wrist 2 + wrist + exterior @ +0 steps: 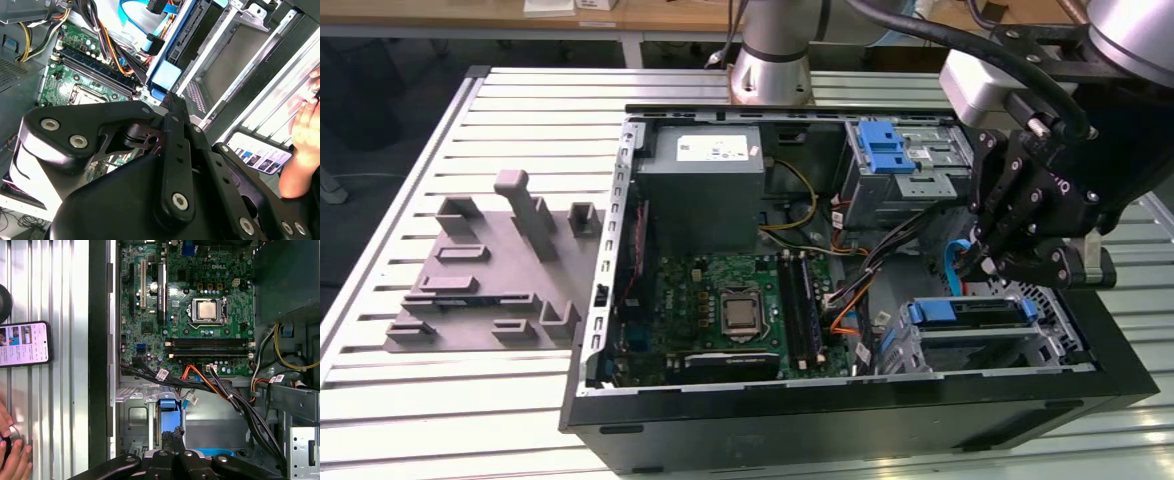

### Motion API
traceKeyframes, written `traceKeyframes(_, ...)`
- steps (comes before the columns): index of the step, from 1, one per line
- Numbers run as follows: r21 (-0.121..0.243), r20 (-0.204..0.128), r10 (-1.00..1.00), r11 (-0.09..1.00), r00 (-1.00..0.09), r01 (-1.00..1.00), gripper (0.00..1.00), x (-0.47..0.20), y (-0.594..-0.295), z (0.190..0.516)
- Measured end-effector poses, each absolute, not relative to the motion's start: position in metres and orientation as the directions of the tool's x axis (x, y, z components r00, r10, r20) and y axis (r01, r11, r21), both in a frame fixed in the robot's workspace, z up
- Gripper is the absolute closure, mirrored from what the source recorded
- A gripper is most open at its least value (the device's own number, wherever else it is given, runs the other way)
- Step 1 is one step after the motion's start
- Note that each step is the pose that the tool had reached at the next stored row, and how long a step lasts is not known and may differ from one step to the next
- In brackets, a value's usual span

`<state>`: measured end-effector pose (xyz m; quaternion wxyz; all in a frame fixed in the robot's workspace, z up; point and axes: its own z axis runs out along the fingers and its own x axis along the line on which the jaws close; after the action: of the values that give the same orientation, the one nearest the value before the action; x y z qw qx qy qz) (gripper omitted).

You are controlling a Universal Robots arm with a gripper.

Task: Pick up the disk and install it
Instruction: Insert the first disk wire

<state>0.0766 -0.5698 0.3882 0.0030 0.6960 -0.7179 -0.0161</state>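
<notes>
Blue-bracketed disk (pixel 168 407) sits in bay (pixel 134 415), partly hidden behind gripper (pixel 174 433).

The closed pincer (pixel 175 433) hovers just beside the disk (pixel 168 407) in the metal cage (pixel 132 415).

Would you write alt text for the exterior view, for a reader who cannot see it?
A black end effector hangs over an open computer case, close to the blue-framed disk seated inside. A grey fixture lies on the slatted table beside it.
</notes>
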Motion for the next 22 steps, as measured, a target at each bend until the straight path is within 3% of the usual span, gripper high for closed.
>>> traceKeyframes(22, 0.027, -0.018, -0.999, 0.031, -0.031, -0.999, 0.89, 0.0865, -0.5698, 0.3881)
